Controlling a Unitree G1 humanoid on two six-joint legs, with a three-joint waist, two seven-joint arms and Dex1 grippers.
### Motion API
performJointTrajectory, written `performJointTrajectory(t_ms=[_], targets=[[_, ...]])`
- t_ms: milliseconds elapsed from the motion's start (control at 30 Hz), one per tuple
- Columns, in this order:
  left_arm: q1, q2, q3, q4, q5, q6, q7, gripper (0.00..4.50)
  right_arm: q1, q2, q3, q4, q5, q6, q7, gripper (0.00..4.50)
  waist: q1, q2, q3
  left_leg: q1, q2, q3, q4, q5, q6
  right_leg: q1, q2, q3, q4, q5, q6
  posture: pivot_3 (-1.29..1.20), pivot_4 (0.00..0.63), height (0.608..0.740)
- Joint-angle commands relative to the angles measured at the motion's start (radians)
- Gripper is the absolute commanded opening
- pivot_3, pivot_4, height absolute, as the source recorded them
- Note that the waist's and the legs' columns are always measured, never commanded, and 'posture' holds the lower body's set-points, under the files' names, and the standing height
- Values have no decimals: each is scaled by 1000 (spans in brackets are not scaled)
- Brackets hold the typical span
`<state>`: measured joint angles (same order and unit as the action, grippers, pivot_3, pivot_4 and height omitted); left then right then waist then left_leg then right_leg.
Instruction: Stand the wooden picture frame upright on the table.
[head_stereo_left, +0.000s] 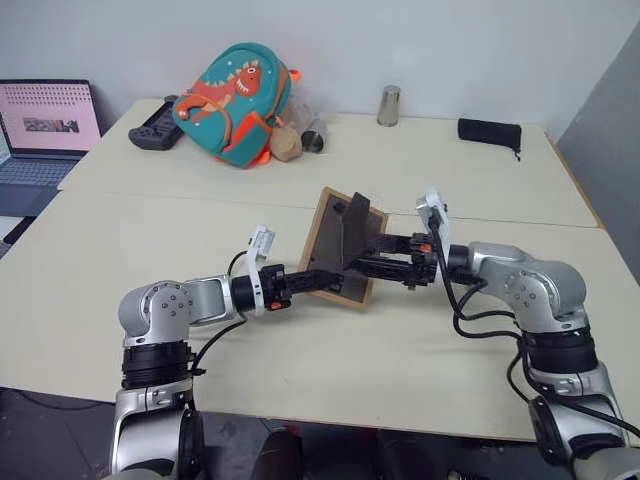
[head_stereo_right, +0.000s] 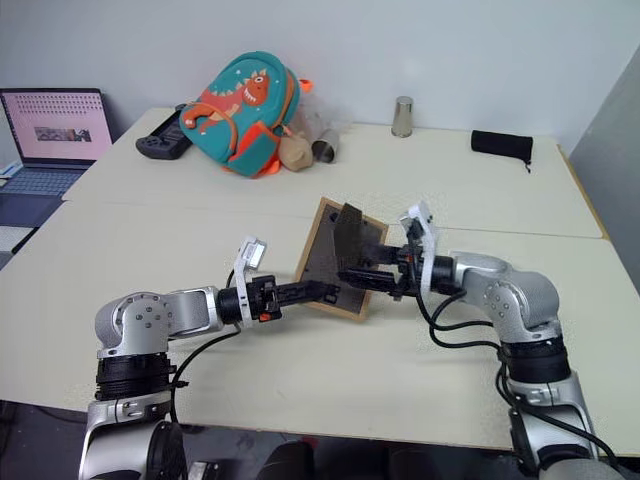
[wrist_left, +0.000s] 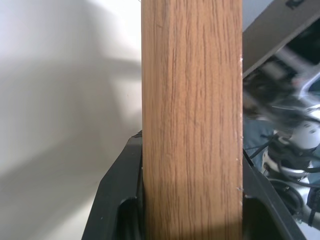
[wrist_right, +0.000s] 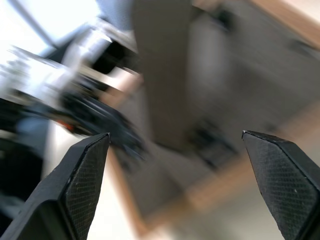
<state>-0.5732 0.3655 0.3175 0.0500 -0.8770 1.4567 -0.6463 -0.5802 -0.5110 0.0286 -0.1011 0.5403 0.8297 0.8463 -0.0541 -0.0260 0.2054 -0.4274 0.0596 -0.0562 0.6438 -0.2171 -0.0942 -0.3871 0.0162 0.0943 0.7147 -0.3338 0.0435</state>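
1. The table (head_stereo_left: 150, 250) is a large pale cream surface made of two tops butted together, with a seam running across behind the frame.
2. The wooden picture frame (head_stereo_right: 322, 262) sits near the table's middle, tilted, with its dark grey back panel facing the camera. The light-wood rim shows around the panel. The fold-out stand (head_stereo_right: 350, 245) is swung out from the back.
3. The left gripper (head_stereo_left: 305, 283) clamps the frame's lower left edge; in the left wrist view, both black fingers (wrist_left: 117, 200) press against the wood-grain rim.
4. The right gripper (head_stereo_right: 362, 277) is just beside the stand, fingers spread wide and holding nothing; in the right wrist view, the two fingertips (wrist_right: 82, 185) stand far apart, with the frame's back blurred between them.
5. At the far left of the table:
   - a teal dinosaur backpack (head_stereo_left: 235, 100);
   - a black game controller (head_stereo_left: 155, 133).
6. A laptop (head_stereo_left: 45, 130) sits beyond the table's left edge.
7. At the far edge of the table:
   - a black pouch (head_stereo_left: 490, 133);
   - a metal cup (head_stereo_left: 389, 105).
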Motion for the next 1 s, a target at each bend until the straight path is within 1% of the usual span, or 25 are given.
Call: performJointTrajectory(t_ms=[33,67,100,133,200,300,367,400,533,600,700,767,800,900,1000], targets=[[-35,-14,97,-3,-79,86,35,1301,69,-90,31,-16,-183,-365,60,4462,2,0,0,0,0,0,0,0,0,0,0,0,0,0,0,0,150,740],[-34,-15,111,-7,-90,105,41,1301,88,-100,46,-1,-243,-494,59,4462,1,0,0,0,0,0,0,0,0,0,0,0,-1,0,0,0,150,740],[-37,-23,136,-5,-103,130,54,1301,107,-117,76,36,-349,-695,30,4462,-2,0,0,0,0,0,0,0,0,0,0,0,-1,0,0,0,150,740],[-41,-28,155,7,-122,146,70,1301,116,-132,107,81,-453,-876,-10,4462,-5,0,0,0,0,1,0,0,0,0,0,0,-1,0,0,0,150,740],[-43,-32,172,22,-172,158,102,1301,108,-139,153,193,-614,-1175,-98,4462,-8,0,0,0,0,1,0,0,0,0,0,1,-1,0,0,0,150,740],[-42,-48,184,46,-284,158,180,1301,32,-114,203,371,-831,-1491,-302,4462,-10,0,0,1,1,1,0,0,0,0,0,2,1,0,1,0,150,740],[-32,-62,189,59,-373,158,248,1301,-27,-93,225,471,-957,-1622,-443,4462,-11,0,0,2,1,2,1,1,-1,0,0,2,1,1,1,0,150,740],[-21,-61,182,57,-417,158,276,1301,-55,-83,233,513,-1008,-1665,-506,4462,-10,0,0,2,1,2,1,2,-4,0,0,2,2,1,1,0,150,740],[38,-63,157,32,-577,158,401,1301,-157,-53,270,636,-1186,-1772,-726,4462,-6,0,0,2,1,1,1,3,-5,1,0,2,2,1,1,0,150,740],[54,-62,151,32,-649,147,468,1301,-191,-45,281,674,-1242,-1798,-810,4462,-3,0,0,2,1,1,1,3,-5,1,-1,2,2,1,1,0,150,740],[80,-45,122,22,-746,103,544,1301,-228,-38,297,713,-1282,-1842,-878,4462,-2,0,0,2,1,2,1,3,-5,1,-1,2,2,1,1,0,150,740],[99,-25,91,17,-823,57,599,1301,-245,-42,308,728,-1300,-1874,-912,4096,-1,0,0,2,0,2,1,3,-5,1,-2,2,2,1,1,0,150,740],[108,-12,73,14,-858,34,621,1301,-251,-47,312,732,-1312,-1888,-931,3981,-1,0,0,2,0,2,1,3,-5,1,-2,2,2,1,1,0,150,740],[134,27,16,1,-959,-33,678,1301,-262,-54,318,740,-1340,-1907,-973,3280,0,0,0,2,0,1,1,3,-5,2,-2,2,2,1,1,0,150,740],[156,63,-42,-20,-1037,-101,721,1301,-270,-61,320,743,-1357,-1917,-1003,2728,1,0,0,3,0,1,1,3,-5,2,-2,2,2,1,1,0,150,740]])
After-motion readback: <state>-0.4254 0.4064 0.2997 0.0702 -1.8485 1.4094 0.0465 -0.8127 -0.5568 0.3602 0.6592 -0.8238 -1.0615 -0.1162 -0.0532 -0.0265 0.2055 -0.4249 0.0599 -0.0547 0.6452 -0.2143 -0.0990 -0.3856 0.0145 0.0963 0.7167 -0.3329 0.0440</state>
